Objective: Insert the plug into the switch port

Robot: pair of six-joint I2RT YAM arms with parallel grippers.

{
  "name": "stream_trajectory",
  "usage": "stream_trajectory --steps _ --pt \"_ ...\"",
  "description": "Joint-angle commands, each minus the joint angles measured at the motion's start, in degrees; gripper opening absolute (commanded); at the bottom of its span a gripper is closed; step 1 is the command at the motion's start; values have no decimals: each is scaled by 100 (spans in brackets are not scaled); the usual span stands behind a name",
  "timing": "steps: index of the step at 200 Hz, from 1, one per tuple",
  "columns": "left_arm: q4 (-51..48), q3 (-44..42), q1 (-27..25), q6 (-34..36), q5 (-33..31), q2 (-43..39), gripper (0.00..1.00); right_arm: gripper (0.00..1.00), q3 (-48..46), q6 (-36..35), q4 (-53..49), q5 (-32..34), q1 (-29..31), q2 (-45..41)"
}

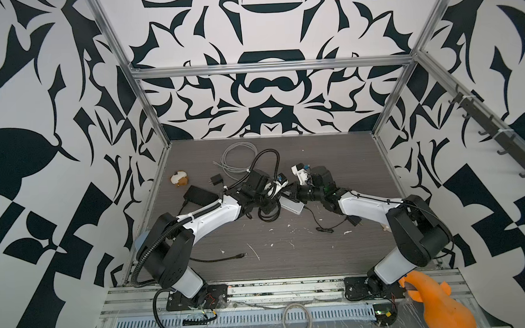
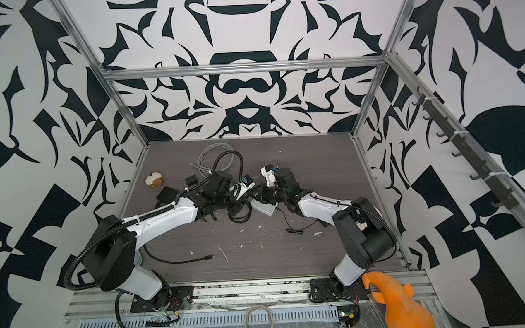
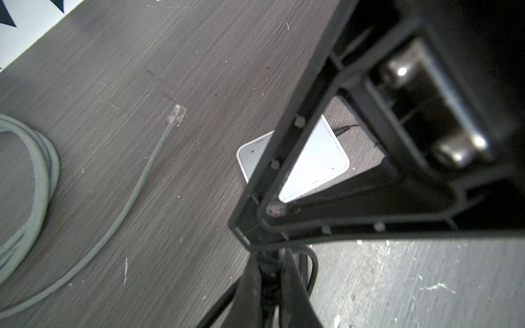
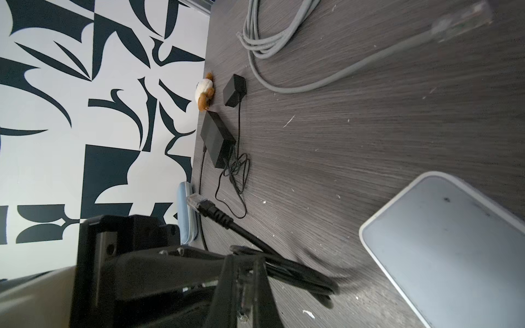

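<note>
The white switch [image 1: 294,206] [image 2: 264,208] lies flat at mid-table; its ports do not show. My left gripper [image 1: 269,205] [image 3: 270,286] is shut on a coiled black cable [image 1: 269,216] [image 3: 310,264] just left of the switch [image 3: 312,159]. One clear plug [image 4: 195,201] of that cable sticks out beyond the coil [image 4: 298,275]. Its other plug [image 1: 244,255] is at the gripper tips. My right gripper [image 1: 287,195] [image 4: 245,286] is shut beside the coil, tip to tip with the left one. A clear plug shows between its fingers [image 3: 272,176]. The switch [image 4: 443,244] lies right beside it.
A grey cable [image 1: 238,158] with a clear plug [image 3: 176,115] lies coiled at the back. A plush toy [image 1: 179,178], a black adapter [image 1: 216,180] and a black box [image 1: 200,195] sit at the left. A thin black wire [image 1: 321,226] trails from the switch.
</note>
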Motion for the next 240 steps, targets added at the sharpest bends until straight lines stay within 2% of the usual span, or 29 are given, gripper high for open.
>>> stream_trajectory --steps 1,17,63,128,152,240 --pt "232 -261 84 -166 127 -226 24 0 -1 -241 280 -96 -3 -104" --pt "420 -435 269 -412 636 -272 29 0 -79 -324 454 -180 -45 -106" --pt "1447 -1057 827 -1129 1975 -447 34 0 -171 -538 763 -322 -58 -97" --pt "1828 -952 969 -1412 3032 -128 37 0 -277 -415 1123 -438 -57 -66" --pt "1887 -878 1012 -1531 3235 55 33 0 -288 -456 1122 -459 -53 -101" --pt "2193 -817 1084 -1766 3165 228 17 0 -265 -467 1063 -510 -58 -132"
